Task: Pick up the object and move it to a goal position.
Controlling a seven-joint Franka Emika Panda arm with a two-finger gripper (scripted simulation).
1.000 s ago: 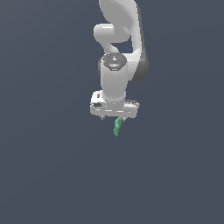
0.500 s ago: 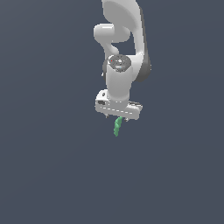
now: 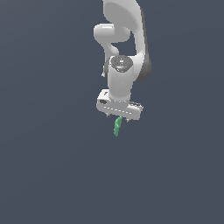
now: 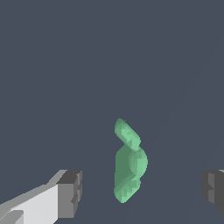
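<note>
**Green piece sitting between wide-apart fingers**

First thing we check is writing: we can't read any brand, label or lettering anywhere, neither on the white arm (image 3: 124,52) nor on the object. The arm is plain glossy white with a darker grey round cap on one joint, and that's about it.

Now the object (image 4: 128,161). In the wrist view it's a small bright green piece, narrow and elongated, with lumpy, uneven edges. It looks like a few rounded blobs fused in a row: a slimmer angled lobe at one end, a fatter bulge in the middle, and a rounded stub at the other end. The surface is faceted and slightly shaded, lighter along one side.

The gripper (image 4: 140,188) has its jaws spread wide. We see one finger (image 4: 65,194), white with a dark grey pad, and the other dark pad at the opposite edge of the wrist view. The green piece lies in the gap between them, with clear dark background on both sides, so neither pad touches it.

From the exterior view, the object (image 3: 117,126) shows as a small green sliver poking out just below the gripper (image 3: 119,114), roughly centred under the hand. Everything around is flat dark blue-grey, and we can't tell from either view whether the piece rests on a surface.
</note>
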